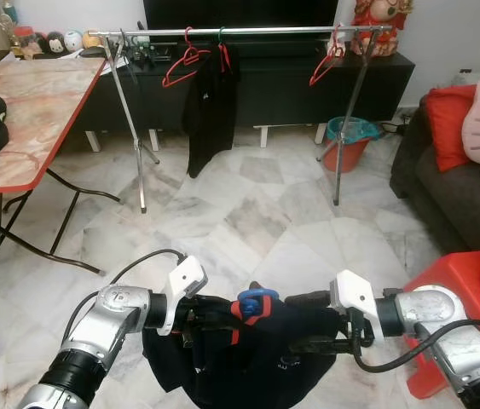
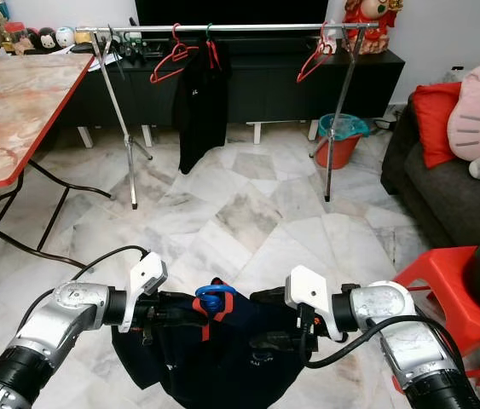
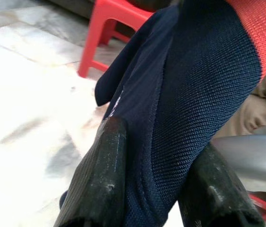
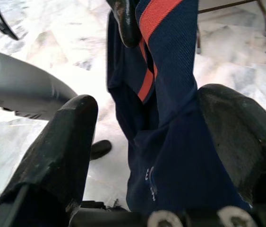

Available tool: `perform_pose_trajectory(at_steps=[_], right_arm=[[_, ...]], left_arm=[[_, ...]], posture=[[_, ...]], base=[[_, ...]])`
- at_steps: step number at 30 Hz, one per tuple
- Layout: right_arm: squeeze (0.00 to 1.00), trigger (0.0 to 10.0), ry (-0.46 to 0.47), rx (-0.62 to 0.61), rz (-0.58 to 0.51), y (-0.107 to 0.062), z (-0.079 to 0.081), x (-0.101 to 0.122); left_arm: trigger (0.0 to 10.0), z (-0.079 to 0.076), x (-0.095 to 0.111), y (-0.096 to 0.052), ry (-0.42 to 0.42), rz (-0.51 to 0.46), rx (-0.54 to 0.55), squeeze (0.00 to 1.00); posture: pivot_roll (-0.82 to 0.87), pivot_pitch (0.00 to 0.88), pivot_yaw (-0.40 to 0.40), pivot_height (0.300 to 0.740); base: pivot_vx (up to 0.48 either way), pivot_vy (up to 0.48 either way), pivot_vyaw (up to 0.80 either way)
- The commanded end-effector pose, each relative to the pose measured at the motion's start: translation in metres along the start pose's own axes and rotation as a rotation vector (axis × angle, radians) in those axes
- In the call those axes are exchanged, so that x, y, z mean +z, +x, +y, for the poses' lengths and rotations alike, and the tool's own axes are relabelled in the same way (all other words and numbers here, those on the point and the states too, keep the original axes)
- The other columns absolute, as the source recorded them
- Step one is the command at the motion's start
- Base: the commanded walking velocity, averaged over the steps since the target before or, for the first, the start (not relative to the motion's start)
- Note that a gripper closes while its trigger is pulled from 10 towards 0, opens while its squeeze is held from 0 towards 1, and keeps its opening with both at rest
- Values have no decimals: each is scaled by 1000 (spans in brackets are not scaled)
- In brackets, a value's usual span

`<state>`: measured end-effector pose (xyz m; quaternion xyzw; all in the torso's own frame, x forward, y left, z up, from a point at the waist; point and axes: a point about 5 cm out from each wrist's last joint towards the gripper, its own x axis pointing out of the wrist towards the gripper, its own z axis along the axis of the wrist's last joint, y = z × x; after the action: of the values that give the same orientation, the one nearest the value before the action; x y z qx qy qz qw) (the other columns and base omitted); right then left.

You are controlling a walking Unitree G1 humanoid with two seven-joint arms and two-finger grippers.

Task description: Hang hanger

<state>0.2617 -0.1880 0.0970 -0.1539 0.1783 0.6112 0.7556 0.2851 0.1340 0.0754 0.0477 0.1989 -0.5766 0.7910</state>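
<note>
The left gripper holds one navy garment [image 1: 248,358] low in front of the robot, well apart from the clothes rail [image 1: 248,31] across the room. The left gripper [image 3: 156,189] has its fingers closed on the knitted cloth. The right gripper [image 4: 166,156] has its fingers on both sides of the cloth; they do not pinch it. A blue hanger hook [image 1: 255,305] stands up between the two grippers, near the collar. I judge the garment soft and light; it sags freely and may slide off the hanger. The stiff hook is the better part to guide onto the rail, beside the red hangers [image 1: 182,65] already there.
</note>
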Motion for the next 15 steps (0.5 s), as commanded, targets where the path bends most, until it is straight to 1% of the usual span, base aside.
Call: perform_pose_trajectory(at_steps=[1, 3, 5, 6, 7, 8, 9, 10, 11, 12, 13, 14, 15], right_arm=[[1000, 10000, -8, -39, -8, -7, -2, 2], [1000, 10000, -7, -51, -13, -7, -2, 2], [1000, 10000, -18, -109, -10, -8, -7, 1], [937, 10000, -23, -139, -9, -8, -10, 1], [506, 10000, -28, -176, -10, -9, -13, 1], [0, 10000, -20, -223, -10, -10, -17, 0], [0, 10000, -11, -270, -8, -10, -21, -1], [0, 10000, -5, -339, -6, -11, -26, -2], [0, 10000, 10, -409, -8, -12, -30, -5], [0, 10000, 33, -479, -14, -12, -33, -7], [0, 10000, 50, -525, -17, -13, -35, -9], [0, 10000, 67, -577, -14, -12, -38, -12], [0, 10000, 83, -628, -7, -12, -40, -16]], left_arm=[[0, 5, 6, -2, 28, -20, 34, 0], [0, 6, 5, -2, 26, -24, 42, 0], [0, 7, 4, -2, 25, -31, 59, 0], [0, 7, 4, -3, 27, -33, 71, 0], [0, 9, 3, -3, 29, -33, 87, 0], [0, 11, 3, -4, 34, -33, 114, 0], [0, 14, 2, -4, 43, -32, 152, 0], [0, 19, 2, -4, 60, -32, 225, 0], [1255, 24, 2, -4, 68, -36, 298, 0], [3961, 28, 2, -4, 68, -42, 356, 0], [3961, 30, 1, -4, 67, -46, 391, 0], [8353, 32, 1, -4, 66, -52, 425, 0], [10000, 32, 0, -4, 58, -59, 446, 0]], posture=[[-208, 0, -17, 740], [-207, 0, -16, 740], [-206, 0, -14, 740], [-206, 0, -14, 740], [-205, 0, -13, 740], [-205, 0, -11, 740], [-205, 0, -11, 740], [-206, 0, -9, 740], [-206, 0, -9, 740], [-214, 0, 1, 740], [-214, 0, 1, 740], [-217, 0, 7, 740], [-219, 0, 9, 740]], base=[[0, 0, 0], [0, 0, 0], [0, 0, 0], [0, 0, 0], [0, 0, 0], [0, 0, 0], [0, 0, 0], [0, 0, 0], [0, 0, 0], [0, 0, 0], [0, 0, 0], [0, 0, 0], [0, 0, 0]])
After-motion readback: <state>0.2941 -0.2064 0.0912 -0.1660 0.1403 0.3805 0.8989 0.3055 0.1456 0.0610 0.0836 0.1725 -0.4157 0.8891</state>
